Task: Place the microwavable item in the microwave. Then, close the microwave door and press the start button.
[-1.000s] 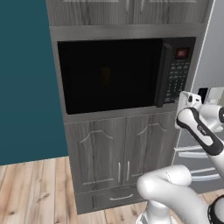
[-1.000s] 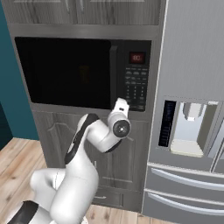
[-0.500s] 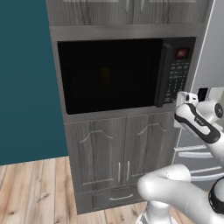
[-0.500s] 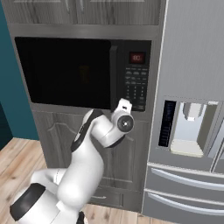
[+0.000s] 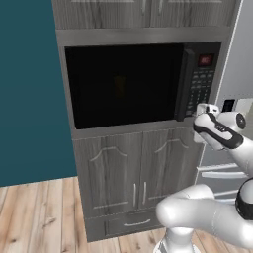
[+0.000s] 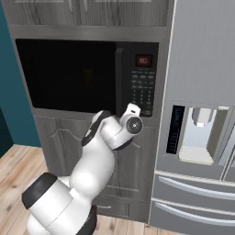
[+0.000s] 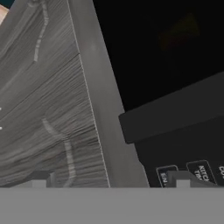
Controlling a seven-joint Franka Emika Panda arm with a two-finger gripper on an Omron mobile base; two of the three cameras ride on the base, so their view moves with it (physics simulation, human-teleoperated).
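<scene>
Grey wood cabinetry point(image 5: 123, 168), microwave point(image 5: 143, 84) door shut, wood floor point(image 5: 34, 217), end effector point(image 7: 109, 183) fingers apart.

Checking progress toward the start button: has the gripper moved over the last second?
Yes. In the left base view, the gripper has crept left, closer to the microwave keypad's lower edge.

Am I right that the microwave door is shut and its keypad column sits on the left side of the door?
Not quite: the microwave door is shut, but the keypad column sits on its right side, as the right base view shows.
</scene>
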